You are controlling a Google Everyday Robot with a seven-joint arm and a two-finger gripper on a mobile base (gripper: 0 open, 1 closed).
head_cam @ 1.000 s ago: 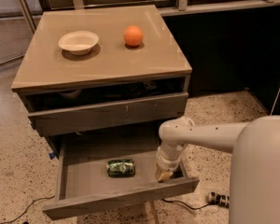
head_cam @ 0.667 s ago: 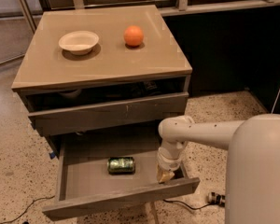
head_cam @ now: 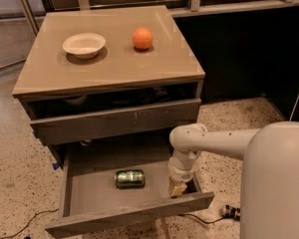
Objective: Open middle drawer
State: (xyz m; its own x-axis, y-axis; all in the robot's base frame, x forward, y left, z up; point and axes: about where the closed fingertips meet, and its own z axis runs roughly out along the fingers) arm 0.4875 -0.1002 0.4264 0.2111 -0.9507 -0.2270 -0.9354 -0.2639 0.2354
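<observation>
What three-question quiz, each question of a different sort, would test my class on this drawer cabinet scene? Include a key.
1. True or false: the wide, shallow grey-brown wooden middle drawer is pulled out.
2. What lies on its floor? A) a green metal can B) a blue sponge C) a glass bottle
3. Complete: the robot's gripper hangs inside the drawer, near its front ____ corner as the camera sees it.
Key: 1 true; 2 A; 3 right.
</observation>
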